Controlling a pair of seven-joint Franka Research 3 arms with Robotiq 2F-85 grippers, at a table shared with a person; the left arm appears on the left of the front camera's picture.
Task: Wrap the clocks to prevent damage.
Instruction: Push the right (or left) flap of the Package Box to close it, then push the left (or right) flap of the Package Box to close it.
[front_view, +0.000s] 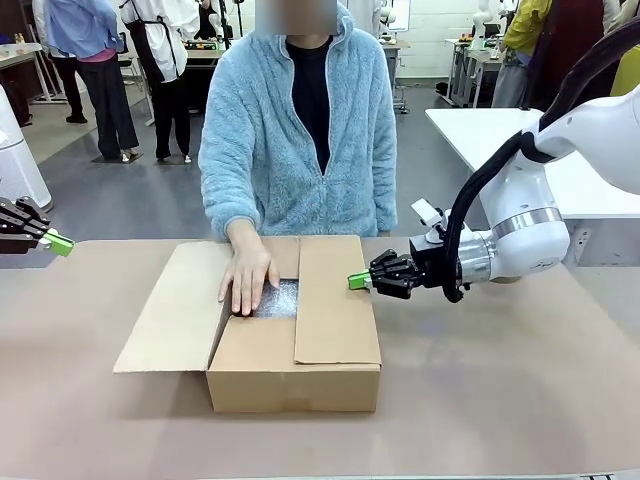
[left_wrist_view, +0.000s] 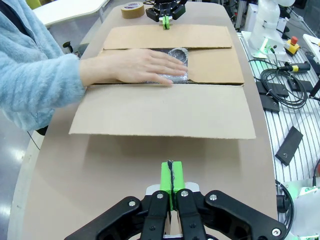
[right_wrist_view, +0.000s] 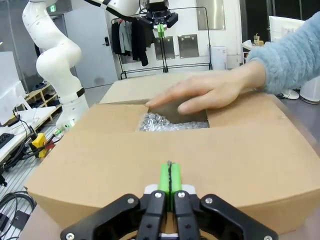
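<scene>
The bubble-wrapped clocks (front_view: 278, 298) lie inside the cardboard box (front_view: 300, 380), pressed down by the person's hand (front_view: 247, 280), likely to seat them. The right pincer (front_view: 358, 281), fingers together, sits at the folded right flap (front_view: 335, 320) — seemingly pinning it flat. The left pincer (front_view: 60, 243), likewise together, hovers clear of the box over the bench (front_view: 500, 400).

No lettering in the room can be read from here. The round brown tape roll (left_wrist_view: 132, 10) at the far end of the table has a pale printed label on its core, but it is too small to make out. A small green lit sign (right_wrist_view: 51, 7) high in the background is blurred as well.
</scene>
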